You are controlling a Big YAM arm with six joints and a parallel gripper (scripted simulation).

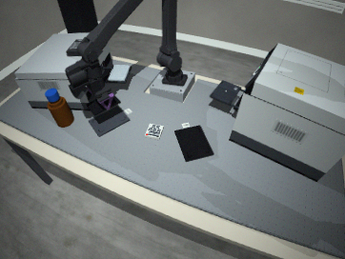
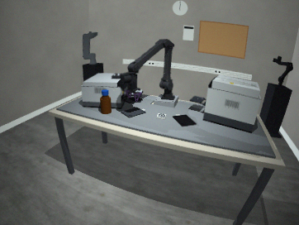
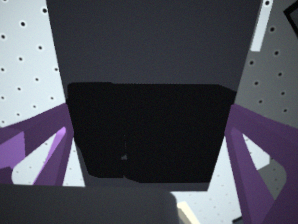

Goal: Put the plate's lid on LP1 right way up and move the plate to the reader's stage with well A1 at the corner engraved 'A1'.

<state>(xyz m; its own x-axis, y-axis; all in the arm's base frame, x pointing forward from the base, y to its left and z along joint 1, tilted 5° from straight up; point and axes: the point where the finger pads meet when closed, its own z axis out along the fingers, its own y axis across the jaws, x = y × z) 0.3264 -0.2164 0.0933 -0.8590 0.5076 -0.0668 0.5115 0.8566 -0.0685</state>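
Observation:
My gripper (image 1: 104, 102) (image 2: 132, 96) (image 3: 149, 111) has purple fingers set wide and is shut on the black lid (image 1: 101, 108) (image 3: 150, 130), gripping its two sides. It holds the lid low over the dark grey LP1 pad (image 1: 113, 124) (image 2: 133, 112) (image 3: 150, 45), just in front of the dispenser (image 1: 43, 67). The uncovered pale plate (image 1: 119, 72) sits on the dispenser's stage, behind the gripper. The reader (image 1: 295, 95) stands at the right with its dark stage (image 1: 224, 91) on its left side. I cannot tell whether the lid touches the pad.
The capped brown bottle (image 1: 59, 110) (image 2: 106, 103) stands close to the left of the gripper. A black pad (image 1: 193, 143) (image 2: 184, 120) lies mid-bench, beside a printed marker tag (image 1: 154, 130). The arm's base (image 1: 172, 86) is behind them.

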